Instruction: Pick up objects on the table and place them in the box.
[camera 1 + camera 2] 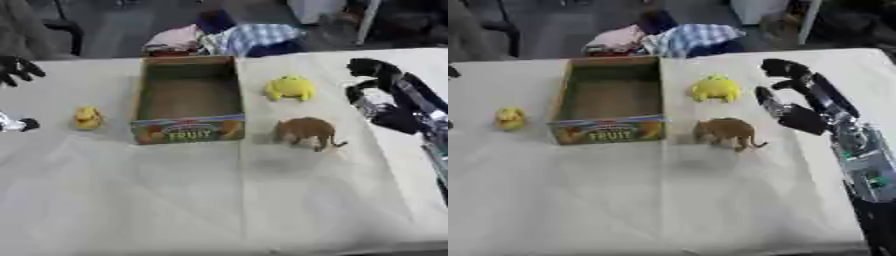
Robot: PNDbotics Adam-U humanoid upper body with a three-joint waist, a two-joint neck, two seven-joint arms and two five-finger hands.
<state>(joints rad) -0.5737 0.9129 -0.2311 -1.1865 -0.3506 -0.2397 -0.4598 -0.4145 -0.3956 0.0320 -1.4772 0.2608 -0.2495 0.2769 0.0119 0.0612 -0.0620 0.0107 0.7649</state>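
An open cardboard box [187, 131] with "FRUIT" on its front wall stands mid-table, and nothing shows inside it. A small yellow duck [87, 118] sits left of the box. Right of the box lie a yellow frog-like toy [290, 88] and, nearer me, a brown animal figure [306, 131] standing upright. My right hand [787, 95] hovers to the right of these two toys, fingers spread and holding nothing. My left hand [17, 69] shows at the left edge, fingers relaxed and empty.
A white cloth covers the table [219, 200]. Behind the far edge lies a pile of clothes [227, 37], and chair legs stand beyond it. The table's right edge [437, 55] runs close to my right arm.
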